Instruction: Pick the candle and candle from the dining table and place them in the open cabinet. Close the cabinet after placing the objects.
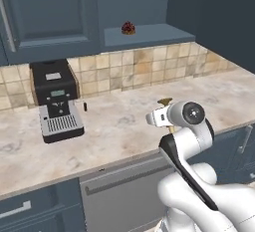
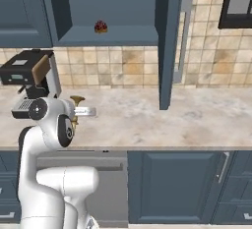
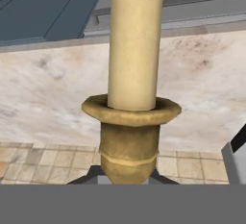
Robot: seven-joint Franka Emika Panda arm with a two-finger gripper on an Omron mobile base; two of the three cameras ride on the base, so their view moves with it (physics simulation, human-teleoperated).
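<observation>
From the left base view, the arm [image 1: 187,141] is raised over the near edge of the marbled surface [image 1: 124,121], and a bit of brass from the candle [image 1: 165,101] peeks above the hand. Up on the far wall the open cabinet [image 1: 144,36] shows its shelf, with a small dark red lump [image 1: 128,28] sitting on it. A black coffee machine [image 1: 55,104] stands far left on the surface.

From the right base view, the candle's brass cup [image 2: 76,99] shows just past the wrist, well below the cabinet shelf [image 2: 106,36]. The cabinet door [image 2: 170,41] hangs open to the right, edge-on, with its silver bar handle [image 2: 184,36] behind it.

In the hand view, the candle fills the centre — cream shaft [image 3: 134,40] rising from the brass candlestick [image 3: 129,141], whose stem sits between the jaws, pressed together on it just below the cup.

Risks, as I judge them: the grip is partway along a tall, thin thing, so a quick swing could make it pivot or slip. Lifting to the shelf, the shaft could strike the cabinet's lower edge — or knock the red lump — if the approach comes too low or too far left.
</observation>
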